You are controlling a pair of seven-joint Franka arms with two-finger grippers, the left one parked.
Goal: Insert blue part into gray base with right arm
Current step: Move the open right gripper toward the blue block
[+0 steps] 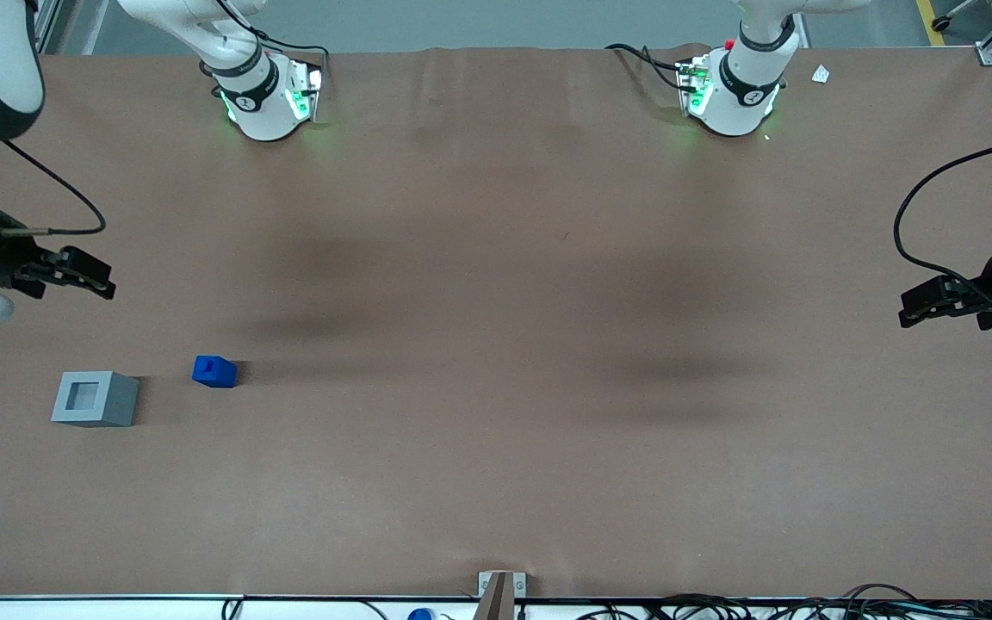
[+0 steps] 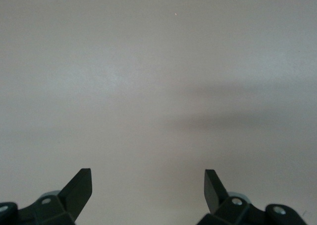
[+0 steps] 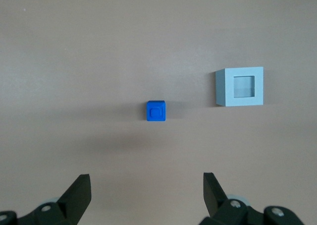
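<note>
Nearest us, the gray base [image 1: 95, 399] sits on the counter [image 1: 496, 482] toward the working arm's end. The blue part [image 1: 214, 371] lies near it, apart. Farther back, our gripper [image 1: 98, 280] hovers wide, empty.

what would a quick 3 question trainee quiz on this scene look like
1. True or false: the blue part already sits in the gray base.
2. The gripper is: A) shut on the blue part B) open, above the table, holding nothing C) inside the recess.
3. Fill in: the gray base's recess faces ____.

Key: 1 false, they lie apart on the table. 2 B. 3 up.
</note>
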